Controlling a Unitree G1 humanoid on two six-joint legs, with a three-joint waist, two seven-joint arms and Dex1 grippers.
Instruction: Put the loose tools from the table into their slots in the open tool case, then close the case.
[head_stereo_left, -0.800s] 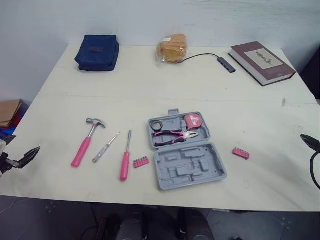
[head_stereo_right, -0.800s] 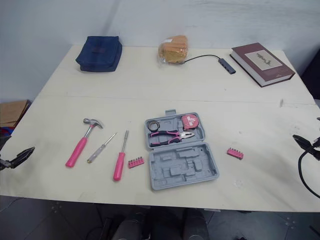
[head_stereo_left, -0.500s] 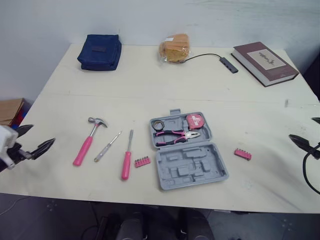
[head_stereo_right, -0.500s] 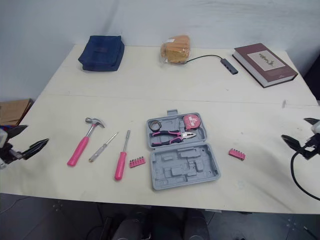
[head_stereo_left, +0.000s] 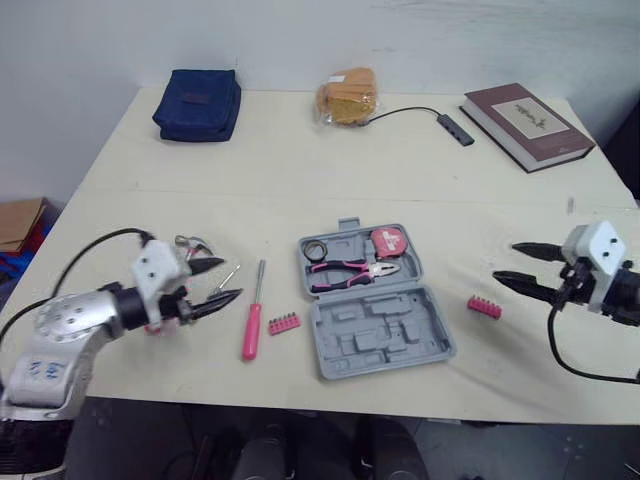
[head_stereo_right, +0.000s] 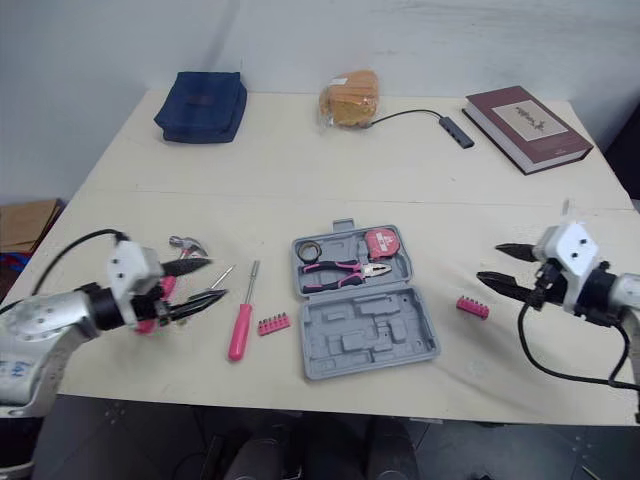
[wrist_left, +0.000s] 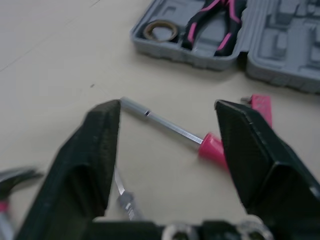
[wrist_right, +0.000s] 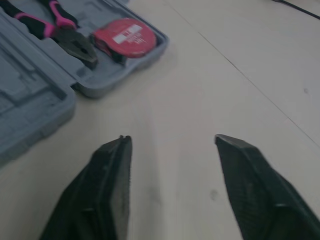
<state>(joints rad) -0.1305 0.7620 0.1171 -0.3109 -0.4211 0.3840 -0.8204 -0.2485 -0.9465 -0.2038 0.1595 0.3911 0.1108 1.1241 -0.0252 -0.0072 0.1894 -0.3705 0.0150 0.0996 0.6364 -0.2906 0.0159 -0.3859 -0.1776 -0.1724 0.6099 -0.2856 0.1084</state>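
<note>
The grey tool case (head_stereo_left: 375, 300) lies open mid-table, with pink pliers (head_stereo_left: 350, 272), a red tape measure (head_stereo_left: 390, 240) and a small ring in its far half. Left of it lie a pink-handled screwdriver (head_stereo_left: 252, 325), a thin screwdriver (head_stereo_left: 230, 275), a pink hammer (head_stereo_left: 188, 241) and a pink bit holder (head_stereo_left: 283, 322). My left gripper (head_stereo_left: 222, 280) hovers open over the thin screwdriver, hiding most of the hammer's handle. A second bit holder (head_stereo_left: 483, 306) lies right of the case. Just right of it my right gripper (head_stereo_left: 508, 262) stands open and empty, pointing at the case.
At the table's far edge lie a blue pouch (head_stereo_left: 195, 103), a bagged bread roll (head_stereo_left: 347, 95), a cabled USB hub (head_stereo_left: 450, 127) and a brown book (head_stereo_left: 525, 125). A cardboard box (head_stereo_left: 15, 222) sits on the floor to the left.
Both arms have swung in over the table. The left gripper moved right to the hammer and screwdrivers, and the right gripper moved left toward the second bit holder. The tools have not moved.
</note>
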